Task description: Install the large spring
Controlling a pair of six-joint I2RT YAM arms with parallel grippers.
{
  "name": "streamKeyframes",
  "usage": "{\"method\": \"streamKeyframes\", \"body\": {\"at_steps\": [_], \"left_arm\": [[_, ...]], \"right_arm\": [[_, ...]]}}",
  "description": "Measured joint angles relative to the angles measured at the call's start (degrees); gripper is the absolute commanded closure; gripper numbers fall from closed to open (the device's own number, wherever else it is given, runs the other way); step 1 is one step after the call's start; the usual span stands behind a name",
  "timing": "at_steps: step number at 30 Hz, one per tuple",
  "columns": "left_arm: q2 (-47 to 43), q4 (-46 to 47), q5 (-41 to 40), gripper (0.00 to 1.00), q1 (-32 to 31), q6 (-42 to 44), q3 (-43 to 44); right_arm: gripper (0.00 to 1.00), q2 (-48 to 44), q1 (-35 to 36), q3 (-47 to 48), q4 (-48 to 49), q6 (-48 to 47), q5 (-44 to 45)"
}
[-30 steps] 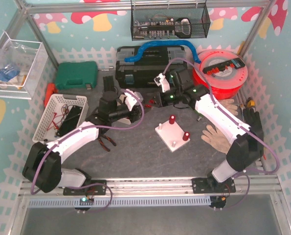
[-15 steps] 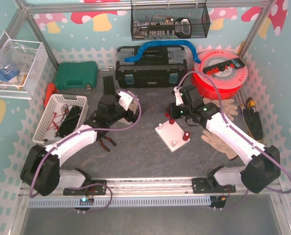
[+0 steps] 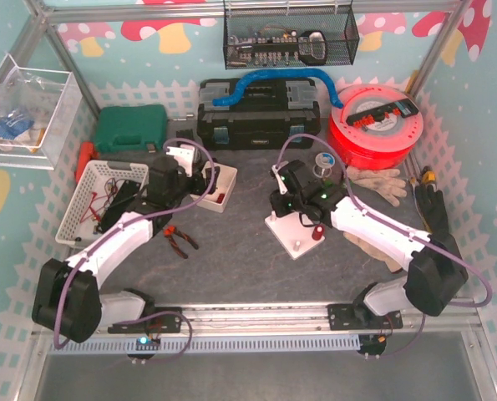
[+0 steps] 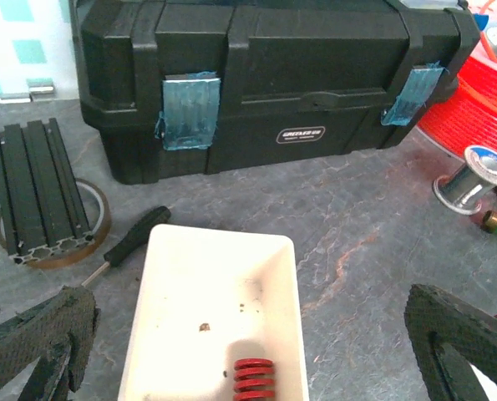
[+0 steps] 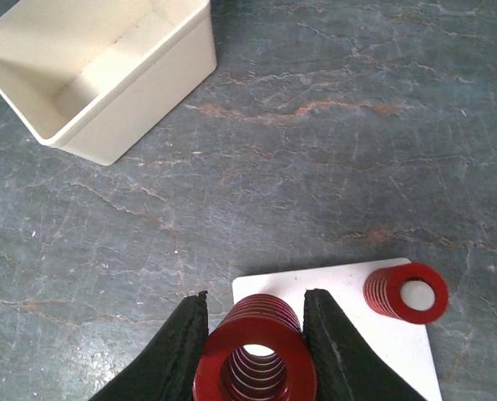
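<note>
Nearest us, our right gripper (image 5: 255, 330) pinches the large spring (image 5: 219, 376) upright just over the white base plate (image 5: 386, 355). We judge this keeps its bore aimed to drop onto a post. A smaller spring (image 5: 405, 294) sits seated beside it. Farther off, our left gripper (image 4: 248, 334) hangs spread wide, touching nothing, above the white bin (image 4: 223, 238), which holds another red spring (image 4: 254, 380).

The white square plastic base plate (image 3: 296, 231) lies at the middle of the worktop (image 3: 231, 267), right of the cream open-topped plastic bin (image 3: 215, 187). The black plastic toolbox (image 3: 261, 117) stands behind the bin. A small red coil spring (image 5: 405, 293) stands on the plate. The large red coil spring (image 5: 255, 359), gripped in the right claw (image 5: 255, 299), is over the plate's bin-side corner. Another red coil spring (image 4: 256, 378) lies in the bin.
</note>
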Motion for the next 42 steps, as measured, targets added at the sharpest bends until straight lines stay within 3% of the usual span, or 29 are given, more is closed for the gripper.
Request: {"method": "streamKeyframes", "body": {"at_steps": [30,36,42], "left_arm": [[-0.66,-1.97,-1.36,0.01,0.76,-3.26,-0.07],[-0.66,-1.97,-1.53,0.01,0.76,-3.28,-0.07],[-0.63,-2.12,-1.68,0.01,0.76,-3.37,-0.07]], "right_arm": [[1.0,7.54,1.9,-2.64,5.14,-0.85,1.09],[0.85,9.55,1.9,-4.92,8.98,-0.59,1.66],[0.57,12.37,1.95,-5.95,11.5,0.15,2.16]]}}
